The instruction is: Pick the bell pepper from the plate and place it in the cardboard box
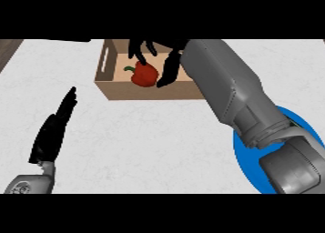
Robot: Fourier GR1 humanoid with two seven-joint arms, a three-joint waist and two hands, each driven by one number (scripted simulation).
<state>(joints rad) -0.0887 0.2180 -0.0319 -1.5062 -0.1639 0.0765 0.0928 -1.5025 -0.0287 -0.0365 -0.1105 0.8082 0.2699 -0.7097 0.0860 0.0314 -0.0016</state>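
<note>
The red bell pepper [144, 76] with a green stem hangs over the open cardboard box [118, 90] at the back of the counter, its lower end overlapping the box's front rim. My right hand [158, 52] reaches over the box, with a finger on the pepper's left and the thumb on its right pinching it. The blue plate [248, 160] lies at the right, mostly hidden under my right forearm. My left hand [54, 129] rests at the left of the counter, fingers straight and pointing away, holding nothing.
The white counter [158, 136] stretches between the box and my arms. Dark wood shows at the far left and right corners. A small green patch [294, 122] shows on the plate beside my right forearm.
</note>
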